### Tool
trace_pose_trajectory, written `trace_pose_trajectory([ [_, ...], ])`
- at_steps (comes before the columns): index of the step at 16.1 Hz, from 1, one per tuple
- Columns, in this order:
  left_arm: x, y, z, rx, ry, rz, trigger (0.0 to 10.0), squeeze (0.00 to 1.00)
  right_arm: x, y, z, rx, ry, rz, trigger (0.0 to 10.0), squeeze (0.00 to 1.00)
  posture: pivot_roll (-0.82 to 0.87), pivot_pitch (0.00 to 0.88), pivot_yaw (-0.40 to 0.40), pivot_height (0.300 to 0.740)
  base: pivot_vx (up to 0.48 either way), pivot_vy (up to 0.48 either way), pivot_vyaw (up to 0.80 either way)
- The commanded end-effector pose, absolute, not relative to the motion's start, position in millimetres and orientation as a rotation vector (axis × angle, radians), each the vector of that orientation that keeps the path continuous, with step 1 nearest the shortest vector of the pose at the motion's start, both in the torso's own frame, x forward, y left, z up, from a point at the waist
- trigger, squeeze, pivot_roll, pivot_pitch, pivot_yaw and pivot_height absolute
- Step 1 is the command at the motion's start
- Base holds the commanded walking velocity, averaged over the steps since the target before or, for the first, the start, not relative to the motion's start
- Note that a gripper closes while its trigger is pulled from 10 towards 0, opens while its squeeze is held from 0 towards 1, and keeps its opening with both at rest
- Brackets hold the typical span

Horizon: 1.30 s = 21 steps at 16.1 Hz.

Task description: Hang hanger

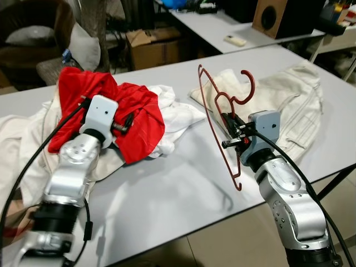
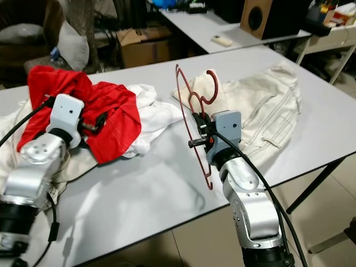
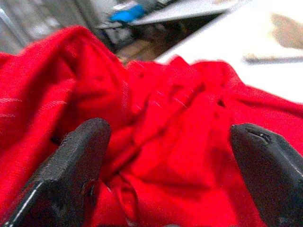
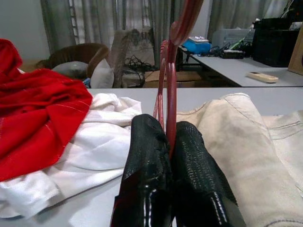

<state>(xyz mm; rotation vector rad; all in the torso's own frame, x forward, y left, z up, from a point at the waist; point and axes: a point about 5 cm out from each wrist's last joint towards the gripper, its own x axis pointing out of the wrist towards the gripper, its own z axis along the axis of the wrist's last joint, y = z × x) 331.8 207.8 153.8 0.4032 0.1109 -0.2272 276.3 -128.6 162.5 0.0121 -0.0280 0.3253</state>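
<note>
**Over the grey table: hanger lifted, nothing hung yet**

At three o'clock, the right gripper (image 1: 233, 132) clamps its fingers on a red hanger (image 1: 222, 119), held upright above the table (image 1: 167, 194). At nine o'clock, the left gripper (image 1: 125, 123), fingers apart, presses into a red shirt (image 1: 128, 111). Hanging remains undone. Desks, boxes and a speaker (image 1: 270, 16) stand behind.
</note>
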Motion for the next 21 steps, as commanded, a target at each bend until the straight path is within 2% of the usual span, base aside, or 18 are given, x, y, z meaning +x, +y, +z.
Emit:
trace_pose_trajectory([
  [1,334.8,201.1,154.2,0.419,0.129,-0.285,10.0,0.0,275.7,-128.7,165.6,0.011,-0.048,0.322,10.0,0.0,-0.12,0.0,0.05,0.74,0.0,0.0,0.0],
  [2,337.5,200.0,152.5,0.437,0.14,-0.303,10.0,0.0,276.1,-129.3,165.6,0.01,-0.048,0.32,10.0,0.0,-0.12,0.0,0.05,0.74,0.0,0.0,0.0],
  [3,343.7,202.2,152.0,0.477,0.142,-0.282,9.5,0.0,276.5,-130.3,166.1,0.01,-0.049,0.318,10.0,0.0,-0.12,0.0,0.051,0.74,0.0,0.0,0.0],
  [4,346.0,203.0,152.2,0.48,0.141,-0.276,4.0,0.0,276.8,-130.6,166.3,0.01,-0.049,0.318,10.0,0.0,-0.12,0.0,0.051,0.74,0.0,0.0,0.0],
  [5,350.3,204.4,152.6,0.483,0.142,-0.271,0.0,0.0,276.8,-130.9,166.4,0.01,-0.049,0.317,10.0,0.0,-0.13,0.0,0.05,0.74,0.0,0.0,0.0],
  [11,358.8,224.5,154.1,0.522,0.171,-0.188,0.0,0.0,276.2,-130.7,166.0,0.008,-0.046,0.32,10.0,0.0,-0.13,0.0,0.049,0.74,0.0,0.0,0.0],
  [21,355.4,243.8,153.4,0.462,0.249,-0.194,0.0,0.0,275.9,-130.7,166.0,0.0,-0.051,0.32,10.0,0.0,-0.13,0.0,0.054,0.74,0.0,0.0,0.0],
])
